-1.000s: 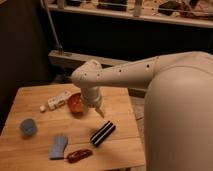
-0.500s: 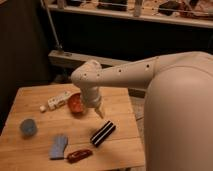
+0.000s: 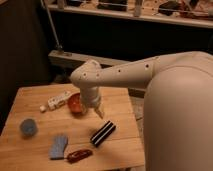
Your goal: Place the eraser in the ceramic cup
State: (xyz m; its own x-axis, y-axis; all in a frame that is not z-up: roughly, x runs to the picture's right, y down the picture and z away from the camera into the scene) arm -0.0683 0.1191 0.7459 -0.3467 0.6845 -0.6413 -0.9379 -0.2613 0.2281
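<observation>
Dim shelving loomed behind the wooden table (image 3: pixel 35 95) as the pincer (image 3: pixel 98 112), released and empty, hovered beside the orange bowl (image 3: pixel 75 104). The eraser (image 3: pixel 103 133) lay toward the front edge and the ceramic cup (image 3: pixel 28 127) near the left edge. A skewed descent risked nudging the eraser off.

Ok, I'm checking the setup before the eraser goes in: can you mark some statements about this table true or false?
The black, white-striped rectangular eraser lies on the wooden table. True.
The small round light-blue ceramic cup holds the eraser. False: the eraser lies well apart from it.
The tool hangs open and empty between the orange-red bowl and the eraser. True.
The white segmented bar lies inside the bowl. False: it lies beside it, on the table.
</observation>
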